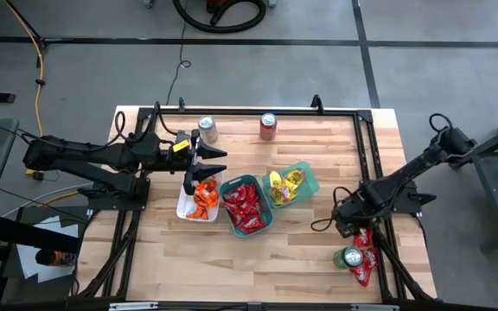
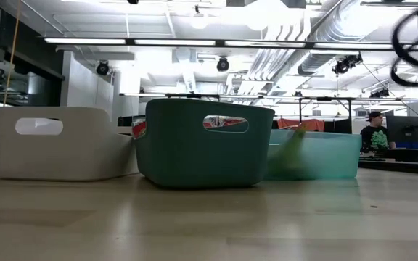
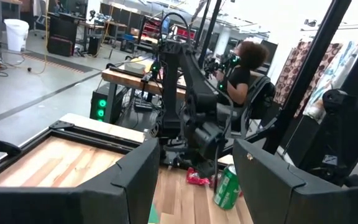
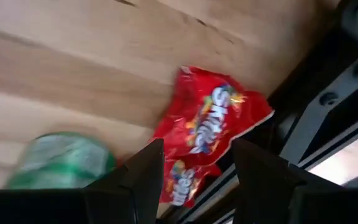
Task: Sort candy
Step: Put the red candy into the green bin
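Red candy packets (image 4: 213, 124) lie flat on the table by its right edge, next to a green can (image 4: 61, 162). My right gripper (image 4: 194, 149) hangs open just above them (image 1: 350, 223) and touches nothing. More candy fills three trays: orange in the white tray (image 1: 185, 206), red in the large teal tray (image 1: 270, 225), yellow in the small teal tray (image 1: 309, 179). My left gripper (image 1: 217, 161) is open and empty, held level over the far end of the white tray. In the left wrist view its fingers (image 3: 135, 174) point across the table toward the right arm.
A silver can (image 1: 207, 129) and a red can (image 1: 268, 126) stand near the far edge. A black frame (image 1: 366, 147) runs along the table's sides. In the low view the white (image 2: 64, 141), teal (image 2: 202, 141) and paler teal (image 2: 314, 156) trays stand in a row. A person (image 3: 241, 68) sits beyond the table.
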You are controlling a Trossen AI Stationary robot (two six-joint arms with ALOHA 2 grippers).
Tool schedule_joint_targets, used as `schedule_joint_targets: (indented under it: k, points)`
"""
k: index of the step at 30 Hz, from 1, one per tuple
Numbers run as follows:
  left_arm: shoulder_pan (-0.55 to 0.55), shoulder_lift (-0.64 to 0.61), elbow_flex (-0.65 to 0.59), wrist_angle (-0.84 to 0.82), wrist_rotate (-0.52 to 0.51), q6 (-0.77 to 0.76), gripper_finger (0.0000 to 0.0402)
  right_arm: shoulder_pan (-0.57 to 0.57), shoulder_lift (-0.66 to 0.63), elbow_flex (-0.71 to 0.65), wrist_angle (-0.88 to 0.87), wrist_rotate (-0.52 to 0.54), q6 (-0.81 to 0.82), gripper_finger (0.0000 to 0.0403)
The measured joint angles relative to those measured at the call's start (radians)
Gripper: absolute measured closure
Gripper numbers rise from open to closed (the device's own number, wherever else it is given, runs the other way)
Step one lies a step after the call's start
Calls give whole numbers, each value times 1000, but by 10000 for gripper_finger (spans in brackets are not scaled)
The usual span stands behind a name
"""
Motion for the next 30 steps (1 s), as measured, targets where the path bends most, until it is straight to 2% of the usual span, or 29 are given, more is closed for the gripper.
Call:
schedule_joint_targets:
  k: [7, 14, 17, 20, 22, 25, 27, 30]
  points:
    - [0, 0, 0, 0, -2, 0, 211, 51, 0, -108, 200, -30, 145, 214]
    - [14, 0, 0, 0, -18, 1, 211, 87, 28, -129, 181, 3, 132, 228]
    - [23, 0, 0, 0, -19, 1, 211, 96, 35, -127, 183, 17, 99, 270]
    - [27, -2, 0, 0, -19, 1, 211, 103, 36, -104, 175, 58, 58, 355]
    - [28, -3, 1, 2, -19, 8, 211, 104, 32, -64, 167, 127, 29, 388]
    - [28, -17, 2, 0, -19, 39, 211, 96, 26, 40, 122, 258, -29, 383]
    - [28, -27, 2, 13, -24, 56, 211, 84, 22, 129, 89, 376, -109, 393]
    - [27, -42, 2, 17, -59, 91, 211, 66, 13, 266, 95, 619, -333, 395]
